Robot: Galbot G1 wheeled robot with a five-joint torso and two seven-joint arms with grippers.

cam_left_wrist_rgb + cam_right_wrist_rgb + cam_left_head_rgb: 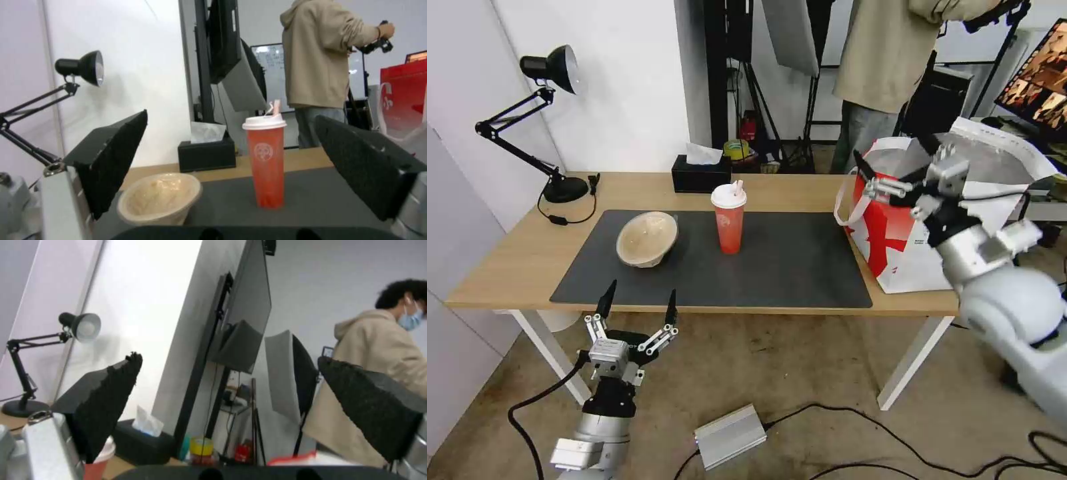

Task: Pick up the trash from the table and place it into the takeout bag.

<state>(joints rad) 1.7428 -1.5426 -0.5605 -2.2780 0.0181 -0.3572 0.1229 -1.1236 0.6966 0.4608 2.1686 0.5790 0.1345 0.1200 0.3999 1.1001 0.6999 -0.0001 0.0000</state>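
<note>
So the table (800, 190) is a long light-wood desk with a dark grey mat (787, 260) on it, and two bits of trash sit out on that mat: a beige bowl (647, 238) sitting upright toward the left part, and just to its right, not touching, a red drink cup (729, 223) with a white lid standing upright. The takeout bag (907, 253), white and red with white handles, stands open at the right end of the table, partly off the mat. The left gripper (637, 303) hangs low in front of the table's near edge, below the bowl, fingers spread wide with nothing between them; from its wrist camera you look straight across at the bowl and cup. The right gripper (894, 172) is up over the bag's open mouth, fingers apart too and empty as far as I can see. Behind the cup, a black tissue box (701, 173) sits near the far edge, and a black desk lamp (537, 120) stands on the far left corner.
</note>
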